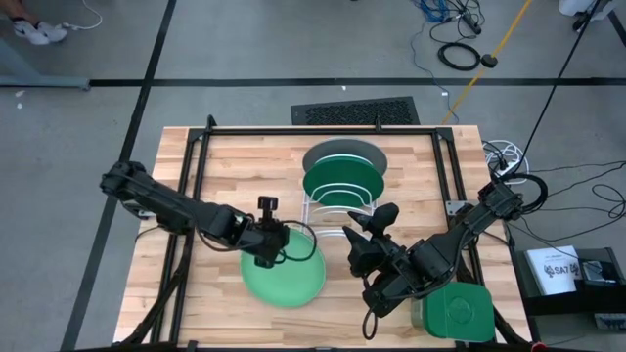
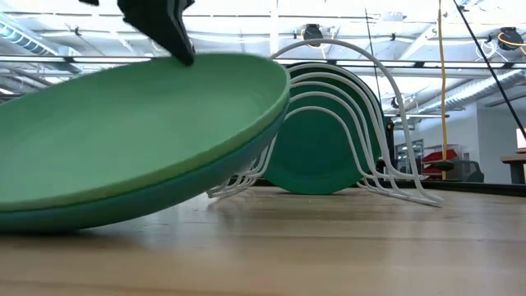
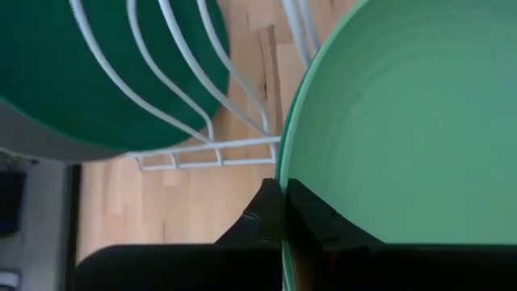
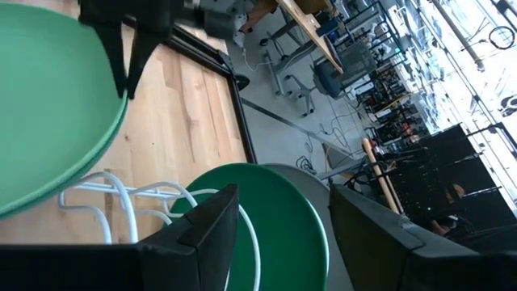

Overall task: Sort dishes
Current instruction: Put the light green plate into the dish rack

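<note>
Gripping light green plate (image 1: 286, 277) rim (tilted, over teal one) w/ left gripper (image 1: 266, 242) | right gripper (image 1: 370, 231) fingers apart nr rack (image 1: 337, 208)

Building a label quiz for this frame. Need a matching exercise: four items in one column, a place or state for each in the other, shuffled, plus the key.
Items:
1. light green plate
2. dark green plate
3. left gripper
4. green square container

States:
A. standing upright in the white wire rack
B. resting near the table's front right corner
C. tilted, one edge lifted off the teal plate
D. clamped on a plate rim

Pairs: 1-C, 2-A, 3-D, 4-B
</note>
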You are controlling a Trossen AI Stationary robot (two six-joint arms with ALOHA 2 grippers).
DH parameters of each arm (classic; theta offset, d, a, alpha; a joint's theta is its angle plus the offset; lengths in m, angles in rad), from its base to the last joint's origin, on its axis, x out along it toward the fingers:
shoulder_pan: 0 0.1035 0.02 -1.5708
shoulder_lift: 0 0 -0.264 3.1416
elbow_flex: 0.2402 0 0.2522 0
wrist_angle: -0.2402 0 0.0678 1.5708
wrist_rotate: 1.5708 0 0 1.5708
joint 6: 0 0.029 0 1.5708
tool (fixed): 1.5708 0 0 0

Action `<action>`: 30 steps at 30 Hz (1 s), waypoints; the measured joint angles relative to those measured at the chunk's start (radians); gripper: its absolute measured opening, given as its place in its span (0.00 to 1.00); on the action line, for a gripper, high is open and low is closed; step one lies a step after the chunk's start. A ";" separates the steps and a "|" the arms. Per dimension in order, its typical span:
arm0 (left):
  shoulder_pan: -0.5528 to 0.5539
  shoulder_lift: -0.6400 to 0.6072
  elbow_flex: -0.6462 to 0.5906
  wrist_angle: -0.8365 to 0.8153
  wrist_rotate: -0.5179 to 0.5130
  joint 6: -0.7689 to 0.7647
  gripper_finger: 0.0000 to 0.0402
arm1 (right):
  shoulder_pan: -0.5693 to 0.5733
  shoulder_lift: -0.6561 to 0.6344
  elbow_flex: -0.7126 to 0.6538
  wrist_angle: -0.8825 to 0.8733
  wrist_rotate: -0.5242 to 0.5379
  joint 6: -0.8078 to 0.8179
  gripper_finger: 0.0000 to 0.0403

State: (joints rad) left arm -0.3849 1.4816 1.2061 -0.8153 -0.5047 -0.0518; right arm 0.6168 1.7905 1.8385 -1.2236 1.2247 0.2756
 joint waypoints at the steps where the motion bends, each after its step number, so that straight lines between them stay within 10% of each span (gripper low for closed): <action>1: -0.009 -0.002 0.012 -0.007 -0.009 0.009 0.00 | 0.000 0.000 0.000 0.000 -0.001 0.000 0.46; 30: -0.121 -0.145 0.129 -0.010 -0.442 0.102 0.00 | -0.002 0.017 -0.001 -0.008 -0.153 0.011 0.46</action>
State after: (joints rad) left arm -0.5061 1.3370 1.3349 -0.8256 -0.9465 0.0506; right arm 0.6151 1.8072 1.8378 -1.2312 1.0722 0.2871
